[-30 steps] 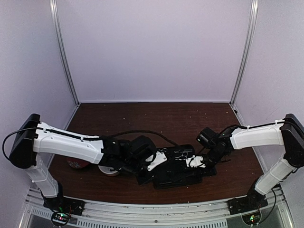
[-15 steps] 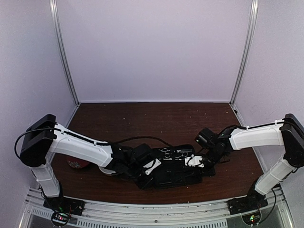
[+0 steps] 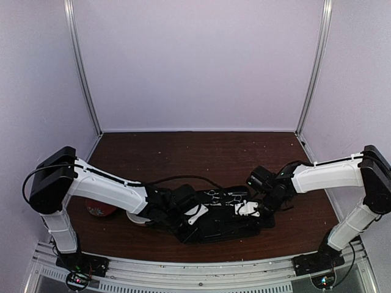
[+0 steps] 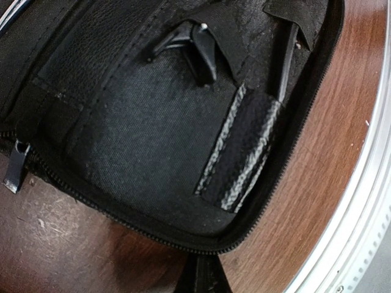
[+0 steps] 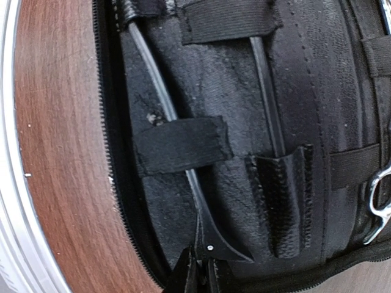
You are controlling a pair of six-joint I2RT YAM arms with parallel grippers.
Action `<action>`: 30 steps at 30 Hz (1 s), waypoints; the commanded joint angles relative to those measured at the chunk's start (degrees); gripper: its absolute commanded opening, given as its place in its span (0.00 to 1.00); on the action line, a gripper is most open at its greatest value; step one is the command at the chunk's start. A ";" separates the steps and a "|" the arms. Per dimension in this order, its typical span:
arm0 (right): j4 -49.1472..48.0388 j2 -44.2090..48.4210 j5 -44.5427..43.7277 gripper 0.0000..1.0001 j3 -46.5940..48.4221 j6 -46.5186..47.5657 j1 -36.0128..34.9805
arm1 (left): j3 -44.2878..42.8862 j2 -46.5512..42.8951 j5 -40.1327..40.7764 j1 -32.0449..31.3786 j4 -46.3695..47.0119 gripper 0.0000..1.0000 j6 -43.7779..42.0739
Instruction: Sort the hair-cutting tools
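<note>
Both arms are stretched low over the worktop (image 3: 201, 152) and meet over the open black pouch (image 3: 227, 231) in the lower middle of the top view.

The left arm comes in from the lower left with its forearm nearly flat. The left hand (image 3: 195, 215) sits at the pouch's left end, right by a white bowl (image 3: 139, 220) that's half hidden under the arm. In its wrist view the fingertips (image 4: 203, 281) are at the bottom edge of the frame, clenched tight together at the zipper rim, with nothing visible between them.

The right arm reaches in from the right, elbow bent and wrist tipped down, with the right hand (image 3: 249, 209) on the pouch's right end. In its wrist view the fingertips (image 5: 183, 274) are pinched together at the bottom of the frame. They're right at the wide lower end of a thin black stick (image 5: 160, 91), which runs toward the upper left under an elastic strap (image 5: 180, 145). Can't tell if they actually grip it or only touch it.

A second black stick (image 5: 264, 85) lies just right of the first, its end tucked in a small pocket (image 5: 284, 195).

The scissors (image 5: 380, 207) show as silver ring handles at the right edge of that view, inside the pouch. In the top view they glint on the pouch's upper part, between the two hands.
</note>
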State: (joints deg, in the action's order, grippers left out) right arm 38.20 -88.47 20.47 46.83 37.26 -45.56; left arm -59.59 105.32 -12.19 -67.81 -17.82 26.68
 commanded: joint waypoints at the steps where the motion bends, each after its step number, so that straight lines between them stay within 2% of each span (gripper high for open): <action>1: 2.91 -2.01 0.48 0.07 0.16 -1.85 -1.91 | -0.98 1.77 -2.09 -0.09 4.19 0.00 -0.84; 17: -0.42 -5.87 1.70 0.07 2.70 -1.36 -6.78 | -1.66 2.82 -2.86 -0.04 4.48 0.00 -1.75; 24: 0.18 -7.15 0.78 0.11 4.36 -1.00 -8.56 | -2.79 3.10 -2.90 -0.04 4.11 0.00 -2.71; 27: 0.04 -6.81 0.88 0.18 4.16 -1.18 -8.71 | -2.86 2.84 -2.68 -0.04 4.27 0.00 -2.85; 30: -0.30 -6.46 0.62 0.18 4.27 -1.63 -8.67 | -2.86 2.71 -2.78 -0.04 4.58 0.00 -3.07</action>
State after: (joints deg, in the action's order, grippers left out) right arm 40.49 -92.95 19.84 51.77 35.77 -52.93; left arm -60.90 106.13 -13.34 -67.42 -19.29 25.02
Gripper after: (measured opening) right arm 0.177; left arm 0.012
